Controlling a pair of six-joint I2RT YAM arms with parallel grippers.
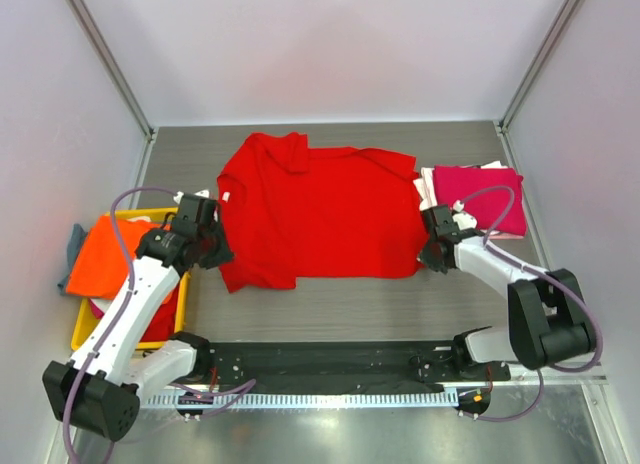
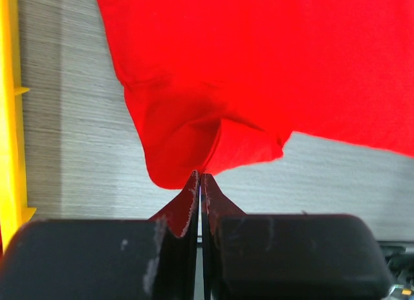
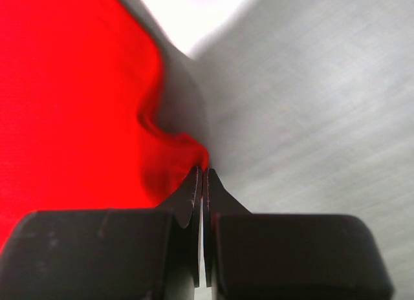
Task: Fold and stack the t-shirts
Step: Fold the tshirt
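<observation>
The left hand [image 2: 199,178] is clenched on the near-left corner of the bright red t-shirt [image 1: 320,214], and the right hand [image 3: 203,174] on its near-right corner. The shirt lies spread on the surface [image 1: 350,309], its long axis running left to right, with a sleeve [image 1: 292,149] flopped over on the far edge, left of centre. Which end holds the neck I cannot tell. A folded magenta-pink t-shirt [image 1: 485,196] lies just beyond the right hand.

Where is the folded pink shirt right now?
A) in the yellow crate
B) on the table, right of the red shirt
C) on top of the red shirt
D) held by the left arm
B: the pink shirt lies folded on the table at the far right, beside the spread red shirt.
</observation>
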